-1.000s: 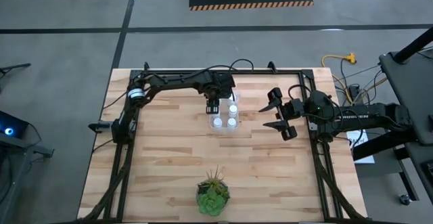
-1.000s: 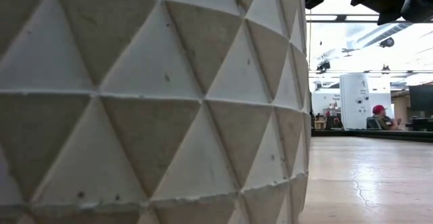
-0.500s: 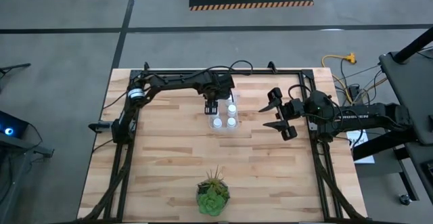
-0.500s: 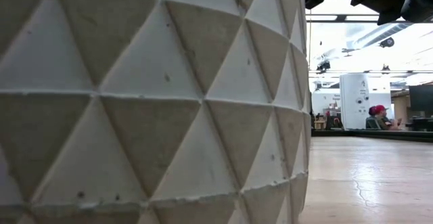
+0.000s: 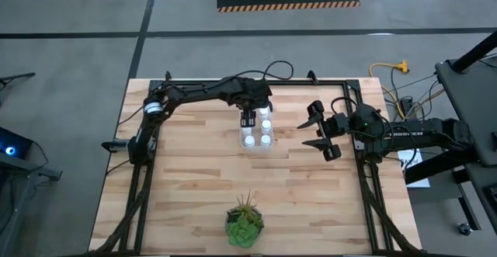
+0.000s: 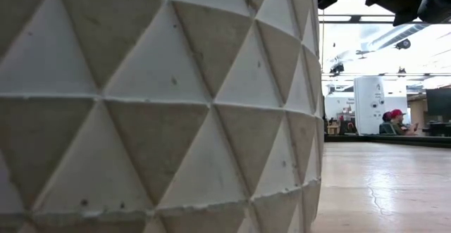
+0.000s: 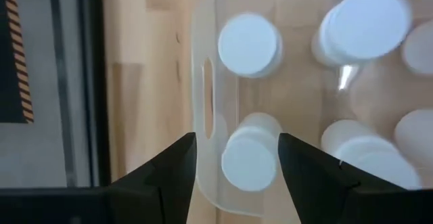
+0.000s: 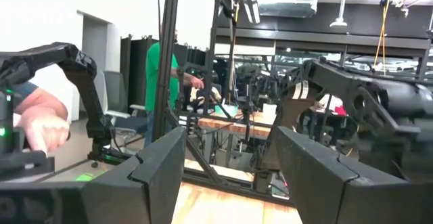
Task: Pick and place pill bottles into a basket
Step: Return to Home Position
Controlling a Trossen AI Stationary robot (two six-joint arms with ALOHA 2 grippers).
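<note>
Left pincer (image 5: 248, 119) hovers spread and empty over the top end of the clear basket (image 5: 257, 151), upper centre of the high view, white pill bottles (image 5: 265, 140) standing inside. Right pincer (image 5: 321, 131) hangs wide apart near the surface's (image 5: 194, 187) right edge, its arm stretched level.

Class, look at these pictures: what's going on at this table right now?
The left gripper hovers open just above the clear basket, near the middle of the table. White pill bottles stand inside the basket, and I see none outside it. The right gripper waits open over the table's right side, holding nothing. A green plant stands apart at the table's edge.
</note>
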